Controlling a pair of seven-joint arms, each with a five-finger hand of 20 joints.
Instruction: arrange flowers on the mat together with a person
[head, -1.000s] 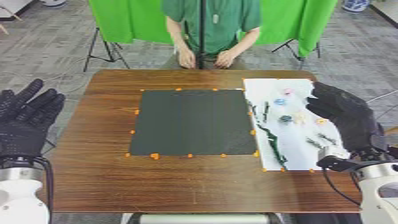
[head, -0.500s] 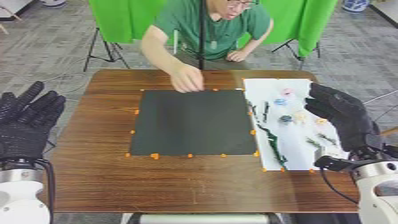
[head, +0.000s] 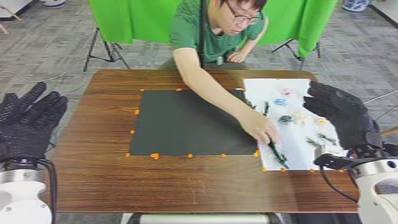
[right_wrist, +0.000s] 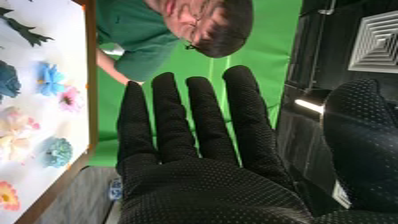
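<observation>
Centre of frame: dark mat (head: 173, 125) on desk (head: 204, 185). Right of it: white sheet (head: 298, 151) with flowers (head: 285, 119); person's hand (head: 258, 126) at a green stem (head: 278, 154) there. Left hand (head: 25, 127), left edge: fingers only slightly spread. Right hand (head: 345, 116), right edge: wide, fingers straight.

Person's right hand (head: 258, 127) — shifted from the far edge of the black mat (head: 169, 125) to the green stem (head: 279, 157) on the white sheet (head: 298, 135). Forearm (head: 220, 95): now across the mat. Head (head: 238, 14) — farther forward.
</observation>
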